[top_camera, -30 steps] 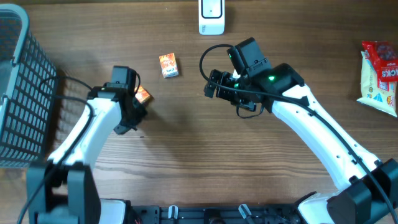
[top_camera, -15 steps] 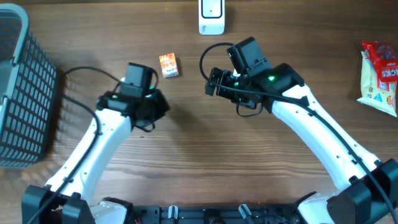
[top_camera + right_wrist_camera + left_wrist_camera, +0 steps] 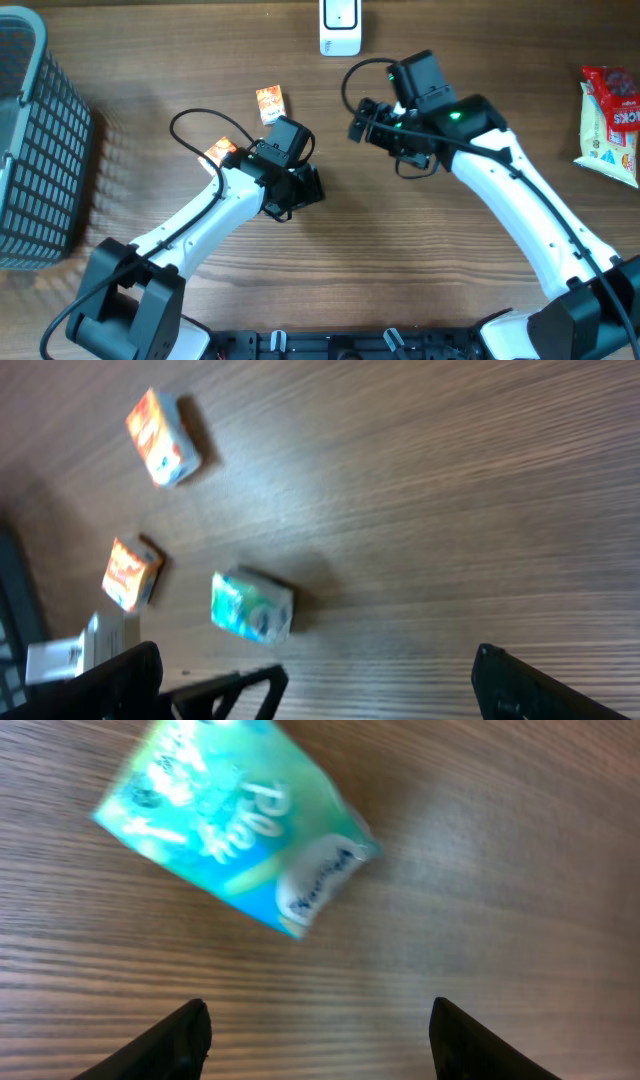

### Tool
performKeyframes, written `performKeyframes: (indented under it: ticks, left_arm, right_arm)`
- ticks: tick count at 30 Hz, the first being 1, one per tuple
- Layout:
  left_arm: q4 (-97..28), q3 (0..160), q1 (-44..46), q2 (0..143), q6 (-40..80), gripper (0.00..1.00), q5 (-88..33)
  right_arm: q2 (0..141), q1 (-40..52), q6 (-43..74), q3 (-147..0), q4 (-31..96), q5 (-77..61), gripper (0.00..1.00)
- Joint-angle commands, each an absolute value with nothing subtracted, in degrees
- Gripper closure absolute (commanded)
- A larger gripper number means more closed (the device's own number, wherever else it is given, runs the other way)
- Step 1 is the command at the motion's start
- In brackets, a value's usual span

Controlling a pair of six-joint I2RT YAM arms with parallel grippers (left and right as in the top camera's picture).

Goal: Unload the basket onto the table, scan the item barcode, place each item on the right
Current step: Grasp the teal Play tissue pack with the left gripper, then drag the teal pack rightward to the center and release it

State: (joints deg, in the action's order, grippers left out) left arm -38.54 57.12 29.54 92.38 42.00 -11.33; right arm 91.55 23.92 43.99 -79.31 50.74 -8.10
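Note:
A teal packet [image 3: 232, 822] with white lettering lies on the wooden table, a little ahead of my left gripper [image 3: 318, 1010]. That gripper is open and nothing sits between its fingers. The right wrist view shows the same teal packet [image 3: 251, 607] lying free on the wood, far from my right gripper [image 3: 318, 652], which is wide open and empty. In the overhead view the left gripper [image 3: 303, 186] hangs over the table's middle and hides the packet. The right gripper [image 3: 364, 124] hovers to its upper right. A white scanner [image 3: 340, 26] stands at the back edge.
Two small orange boxes lie left of centre, one [image 3: 270, 103] near the back and the other [image 3: 221, 152] beside the left arm. A dark wire basket [image 3: 38, 140] stands at the far left. A red and white snack bag [image 3: 612, 110] lies at the right edge.
My left arm has swung right from beside the nearer orange box to the table's middle, and its jaws have opened. My right arm has shifted slightly right and back.

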Motion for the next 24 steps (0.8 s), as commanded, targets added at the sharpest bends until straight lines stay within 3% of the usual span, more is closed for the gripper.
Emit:
performKeyframes:
  ticks: [1, 5, 7, 10, 12, 14, 16, 18, 19, 24]
  left_arm:
    - [-42.5, 61.3, 29.0, 89.2, 37.3, 0.32, -11.1]
    - [-50.5, 67.6, 25.6, 84.1, 38.1, 0.29, -0.2]
    - [-53.5, 70.4, 22.7, 81.0, 38.2, 0.17, 4.5]
    - [-54.3, 71.1, 18.1, 76.7, 38.2, 0.13, 6.6]
    - [-55.0, 71.1, 15.2, 74.7, 38.4, 0.04, 6.5]
    - [-56.3, 71.1, 12.8, 73.5, 38.3, 0.0, 6.5]
    - [-58.2, 71.1, 11.0, 73.2, 38.3, 0.0, 6.5]
    - [-60.1, 71.1, 9.9, 73.3, 38.3, 0.0, 6.5]
    - [-60.9, 71.1, 9.6, 73.5, 38.3, 0.0, 6.6]
    - [-63.1, 71.0, 9.2, 74.4, 38.3, 0.0, 10.4]
  right_arm:
    - [90.5, 23.1, 41.3, -79.1, 49.7, -9.1, 0.02]
    - [90.5, 23.2, 35.7, -79.1, 46.8, -9.0, 0.0]
    - [90.8, 23.2, 34.0, -79.1, 44.3, -9.0, 0.0]
    - [92.1, 23.7, 31.4, -79.1, 39.7, -9.1, 0.02]
    - [94.1, 24.4, 31.4, -79.1, 36.9, -9.4, 0.08]
    - [96.4, 25.1, 31.5, -79.1, 34.7, -11.2, 0.28]
    - [100.1, 26.5, 31.5, -79.1, 32.3, -14.8, 0.63]
    - [104.1, 28.4, 31.5, -79.1, 30.9, -17.3, 0.91]
    - [105.8, 29.5, 31.5, -79.1, 30.6, -17.7, 0.96]
    - [113.0, 35.8, 29.8, -79.1, 28.9, -17.6, 0.96]
